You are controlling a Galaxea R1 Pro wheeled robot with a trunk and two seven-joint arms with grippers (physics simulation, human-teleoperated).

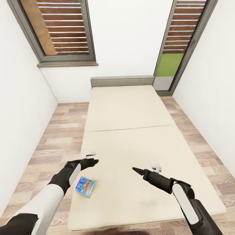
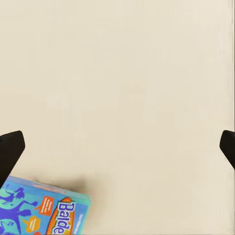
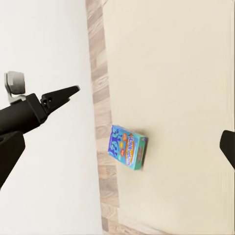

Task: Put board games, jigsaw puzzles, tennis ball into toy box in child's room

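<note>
The thin blue cartoon-printed board game box [image 1: 85, 186] lies flat on the beige mattress of the bed [image 1: 130, 137], near its foot-end corner on my left. My left wrist camera cuts it off; the cover reads "Balde", the rest out of frame. My left gripper [image 1: 92, 161] hovers just beyond it, fingers [image 2: 11, 147] spread wide, empty. My right gripper [image 1: 138, 170] hangs over the mattress, well apart from the box; its fingers are spread wide too.

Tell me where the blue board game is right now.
In the head view, the blue board game lies on the bed near its left edge, just below the left gripper.
</note>
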